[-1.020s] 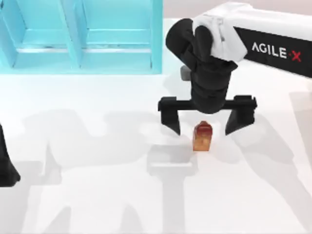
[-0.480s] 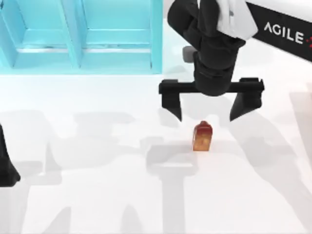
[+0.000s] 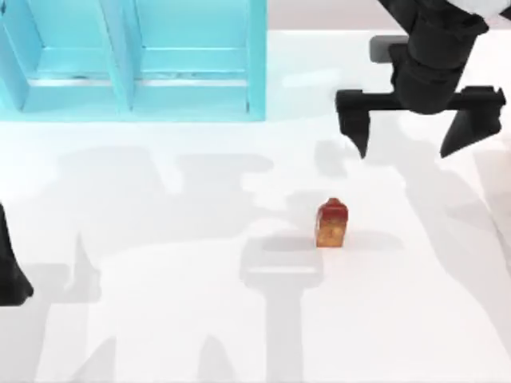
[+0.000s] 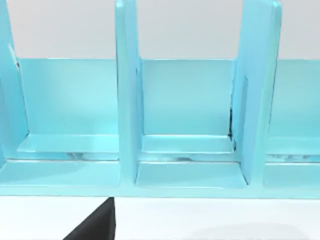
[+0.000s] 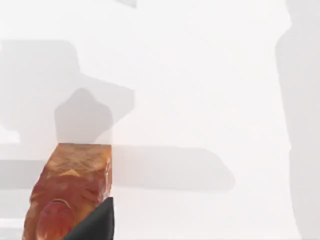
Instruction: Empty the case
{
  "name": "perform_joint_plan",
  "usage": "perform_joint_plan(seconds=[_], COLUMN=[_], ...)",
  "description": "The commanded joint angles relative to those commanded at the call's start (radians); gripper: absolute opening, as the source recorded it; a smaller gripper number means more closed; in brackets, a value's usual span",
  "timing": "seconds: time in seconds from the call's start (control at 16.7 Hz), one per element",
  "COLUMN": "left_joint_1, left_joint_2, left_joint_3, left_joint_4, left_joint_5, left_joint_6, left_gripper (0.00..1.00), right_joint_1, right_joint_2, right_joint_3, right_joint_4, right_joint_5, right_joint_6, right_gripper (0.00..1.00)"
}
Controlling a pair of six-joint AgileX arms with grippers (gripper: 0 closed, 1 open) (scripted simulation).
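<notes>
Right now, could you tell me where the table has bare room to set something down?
The table is bare between the case and the carton, and along the near edge. It is tighter at the right, under the open right gripper, and by the left arm.

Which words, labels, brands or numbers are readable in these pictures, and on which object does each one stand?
No text can be read in the current pictures.
The small red-orange carton on the table carries a printed pattern, too blurred to read as words.
The turquoise case bears no lettering.
The right gripper bears none.
</notes>
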Motion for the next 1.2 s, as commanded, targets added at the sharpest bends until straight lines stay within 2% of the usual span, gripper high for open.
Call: perform_joint_plan(seconds=[0.42,0.6,0.84,1.2], left_joint_1=[0.0,0.0,0.0,0.0], left_joint_2=[0.0,0.0,0.0,0.0], left_joint_3=[0.0,0.0,0.0,0.0], left_joint_4=[0.0,0.0,0.0,0.0], left_joint_5=[0.0,0.0,0.0,0.0], left_joint_6=[0.0,0.0,0.0,0.0], left_gripper=[1.0,1.0,1.0,1.0], right_joint_1=[-0.553,-0.741,-0.846,-0.845], right_joint_2=[-0.086,-0.104,-0.109,-0.103], right_joint_3=[0.012,-0.008,-0.033,-0.046], right_joint_4=[-0.049,-0.082,-0.111,-0.093], right_joint_5=[-0.007,-0.01,-0.013,-0.013], right_joint_6=[-0.545,-0.729,-0.831,-0.83], right_gripper=[1.0,1.0,1.0,1.0])
